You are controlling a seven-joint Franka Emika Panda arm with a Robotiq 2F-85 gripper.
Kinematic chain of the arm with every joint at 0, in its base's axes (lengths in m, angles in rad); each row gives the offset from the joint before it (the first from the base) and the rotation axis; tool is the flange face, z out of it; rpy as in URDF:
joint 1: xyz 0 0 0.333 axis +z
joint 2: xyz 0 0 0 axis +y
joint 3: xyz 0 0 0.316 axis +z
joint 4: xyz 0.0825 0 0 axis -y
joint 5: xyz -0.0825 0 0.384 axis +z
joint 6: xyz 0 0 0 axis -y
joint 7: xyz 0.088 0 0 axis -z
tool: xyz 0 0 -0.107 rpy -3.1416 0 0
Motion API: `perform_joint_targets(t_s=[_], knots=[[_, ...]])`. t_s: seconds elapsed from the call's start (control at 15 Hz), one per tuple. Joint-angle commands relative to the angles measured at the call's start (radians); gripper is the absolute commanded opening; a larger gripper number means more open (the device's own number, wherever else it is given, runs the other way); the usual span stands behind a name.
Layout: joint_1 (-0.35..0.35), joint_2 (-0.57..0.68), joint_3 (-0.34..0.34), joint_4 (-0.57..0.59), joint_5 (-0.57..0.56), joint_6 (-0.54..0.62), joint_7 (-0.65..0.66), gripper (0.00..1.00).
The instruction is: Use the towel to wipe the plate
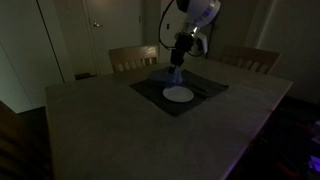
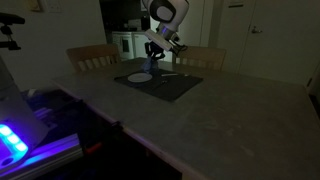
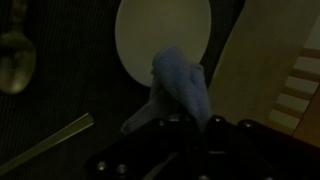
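The white plate (image 1: 178, 94) lies on a dark mat (image 1: 207, 88) near the far edge of the table (image 1: 140, 135), in front of two wooden chairs (image 1: 133, 58). The gripper (image 3: 182, 122) is clenched on the blue towel (image 3: 180, 88), which hangs over the plate's rim; I cannot tell whether it touches. In the wrist view a spoon (image 3: 15, 58) and a fork (image 3: 50, 143) lie on the mat beside the plate. The room is dim, with purple light at the table's near corner in an exterior view (image 2: 25, 140).
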Motion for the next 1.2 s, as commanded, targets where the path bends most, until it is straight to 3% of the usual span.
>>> perform_joint_targets(t_s=[0.0,0.2,0.4,0.8,1.13], knots=[[-0.004,0.102,0.020,0.131,-0.052,-0.021,0.026,0.02],[-0.008,0.158,0.028,0.171,-0.098,-0.023,0.062,0.02],[-0.022,0.207,0.067,0.209,-0.072,0.027,0.042,0.02],[-0.001,0.213,0.136,0.282,-0.083,0.105,0.047,0.02],[0.002,0.248,0.181,0.272,-0.058,0.190,0.048,0.02]])
